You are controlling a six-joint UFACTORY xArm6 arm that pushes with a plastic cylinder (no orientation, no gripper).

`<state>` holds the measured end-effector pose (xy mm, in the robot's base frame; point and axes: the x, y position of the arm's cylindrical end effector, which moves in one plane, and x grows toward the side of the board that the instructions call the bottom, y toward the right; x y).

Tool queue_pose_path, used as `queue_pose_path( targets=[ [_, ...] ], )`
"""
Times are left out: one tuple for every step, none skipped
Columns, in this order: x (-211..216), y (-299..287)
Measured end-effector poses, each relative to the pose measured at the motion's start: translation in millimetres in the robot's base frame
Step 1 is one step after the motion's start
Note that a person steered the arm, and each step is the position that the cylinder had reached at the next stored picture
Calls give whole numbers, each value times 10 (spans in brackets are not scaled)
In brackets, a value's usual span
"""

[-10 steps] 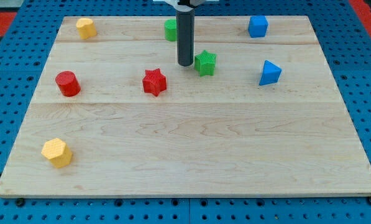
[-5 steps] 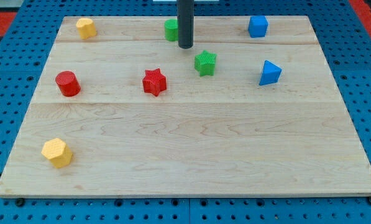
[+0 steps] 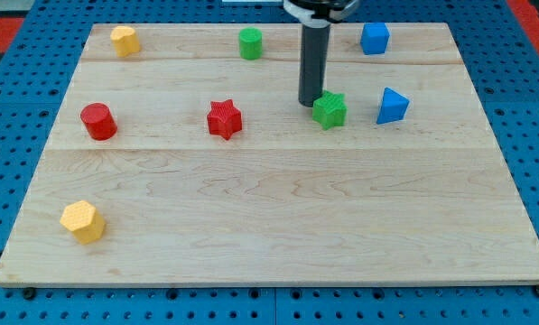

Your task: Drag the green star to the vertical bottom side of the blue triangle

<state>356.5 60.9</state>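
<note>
The green star (image 3: 329, 110) lies on the wooden board (image 3: 269, 226), right of centre in the upper half. My tip (image 3: 311, 103) stands just at the star's upper left, touching or nearly touching it. The blue triangle (image 3: 392, 106) lies to the right of the star, at about the same height, a short gap apart.
A red star (image 3: 224, 119) lies left of the green star. A red cylinder (image 3: 97, 121) is at the left. A green cylinder (image 3: 250, 43), a blue cube (image 3: 375, 39) and a yellow block (image 3: 124, 40) line the top. A yellow hexagon (image 3: 82, 221) is at lower left.
My tip moved level away from the green star, then came forward against its upper left. The green star has shifted right and slightly down, closer to the blue triangle.
</note>
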Motion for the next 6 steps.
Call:
queue_pose_path(
  targets=[
    [119,114],
    [456,223],
    [636,425],
    [417,531],
    [720,747],
    [1225,802]
  ],
)
